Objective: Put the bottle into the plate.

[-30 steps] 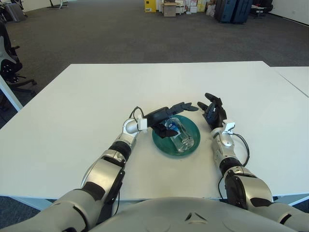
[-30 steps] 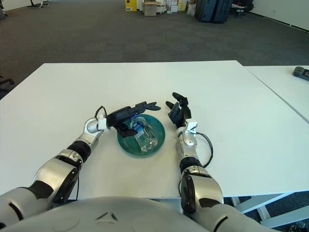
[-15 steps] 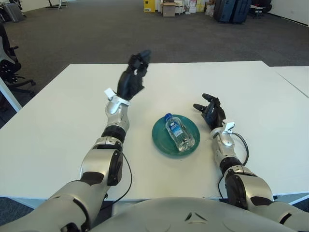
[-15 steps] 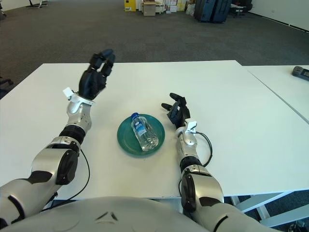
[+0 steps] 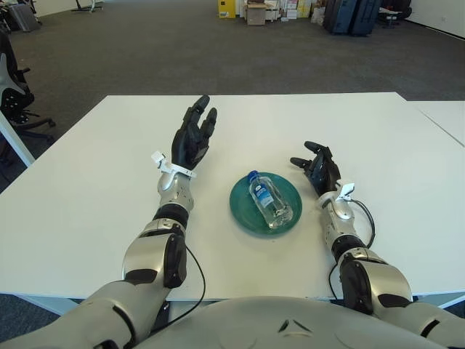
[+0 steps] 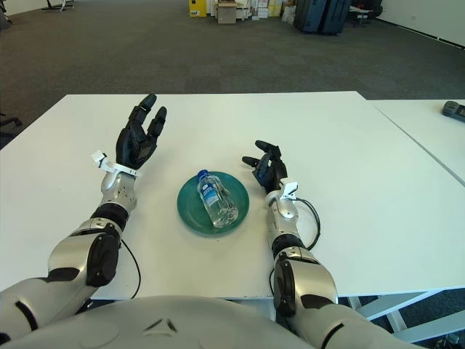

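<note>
A clear plastic bottle (image 5: 267, 201) with a blue cap and blue label lies on its side in a round green plate (image 5: 244, 210) near the table's front middle. My left hand (image 5: 193, 138) is raised above the table to the left of the plate, fingers spread and empty, well apart from the bottle. My right hand (image 5: 317, 165) rests just right of the plate, fingers relaxed and open, holding nothing.
The white table (image 5: 109, 167) stretches wide around the plate. A second white table (image 5: 447, 120) stands to the right, with a dark object (image 6: 454, 108) on it. Office chairs (image 5: 11, 80) stand at far left; boxes and cases (image 5: 341, 14) line the back.
My left hand let go of the bottle, swung up and away to the left, then came down a little with fingers spread. The bottle stays in the plate. The right hand barely moved.
</note>
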You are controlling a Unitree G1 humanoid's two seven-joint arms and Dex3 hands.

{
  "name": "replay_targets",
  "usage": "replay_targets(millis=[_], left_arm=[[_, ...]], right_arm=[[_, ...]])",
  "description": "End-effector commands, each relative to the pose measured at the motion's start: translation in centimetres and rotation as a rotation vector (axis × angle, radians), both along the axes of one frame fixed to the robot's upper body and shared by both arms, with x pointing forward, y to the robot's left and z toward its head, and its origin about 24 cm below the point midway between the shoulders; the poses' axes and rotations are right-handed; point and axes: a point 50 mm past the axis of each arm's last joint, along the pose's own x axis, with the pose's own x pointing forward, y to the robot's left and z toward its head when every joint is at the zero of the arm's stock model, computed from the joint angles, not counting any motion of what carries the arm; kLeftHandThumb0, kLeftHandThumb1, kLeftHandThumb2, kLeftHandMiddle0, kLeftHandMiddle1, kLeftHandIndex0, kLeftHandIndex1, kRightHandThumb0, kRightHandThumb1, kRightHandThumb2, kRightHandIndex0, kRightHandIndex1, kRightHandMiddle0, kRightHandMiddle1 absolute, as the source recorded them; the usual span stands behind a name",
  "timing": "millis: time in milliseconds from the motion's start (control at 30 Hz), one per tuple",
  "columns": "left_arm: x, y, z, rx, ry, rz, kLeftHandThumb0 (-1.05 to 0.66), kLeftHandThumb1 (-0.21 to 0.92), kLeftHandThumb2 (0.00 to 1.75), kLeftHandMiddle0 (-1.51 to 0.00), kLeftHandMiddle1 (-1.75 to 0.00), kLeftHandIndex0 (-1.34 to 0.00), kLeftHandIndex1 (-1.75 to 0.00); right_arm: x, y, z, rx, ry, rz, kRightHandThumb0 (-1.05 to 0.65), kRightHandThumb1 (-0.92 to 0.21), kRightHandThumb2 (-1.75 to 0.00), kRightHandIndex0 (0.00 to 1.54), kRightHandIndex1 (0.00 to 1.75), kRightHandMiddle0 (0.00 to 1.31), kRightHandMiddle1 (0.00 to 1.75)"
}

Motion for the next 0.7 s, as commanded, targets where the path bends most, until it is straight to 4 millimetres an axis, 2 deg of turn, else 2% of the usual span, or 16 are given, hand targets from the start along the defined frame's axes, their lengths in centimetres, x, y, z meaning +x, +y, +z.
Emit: replay_targets(millis=[0,133,333,667], left_arm=[[-0.1,0.5,-0.1,0.107,-0.012,0.008,-0.89,0.92,1.10,0.00,0.00,0.00,-0.01],[-0.4,0.6,-0.6,0.200,0.007,0.032,-0.90,0.92,1.13,0.00,0.00,0.00,0.00],[-1.6,1.2,-2.7,0.313,0.099,0.056,-0.89,0.92,1.17,0.00,0.00,0.00,0.00],[-2.5,1.6,-4.3,0.462,0.169,0.154,-0.92,0.92,1.18,-0.03,-0.01,-0.01,-0.01]], right_arm=[[-2.7,-0.1,-3.1,0.037,0.165,-0.021,-0.92,-0.92,-1.13,0.57,0.82,0.04,1.12],[-2.7,-0.1,-3.1,0.037,0.161,-0.022,-0.92,-0.92,-1.14,0.58,0.83,0.05,1.12],[-2.7,-0.2,-3.0,0.042,0.157,-0.027,-0.91,-0.92,-1.14,0.58,0.84,0.06,1.12],[-2.8,-0.6,-2.9,0.037,0.147,-0.030,-0.91,-0.92,-1.15,0.58,0.84,0.06,1.11]])
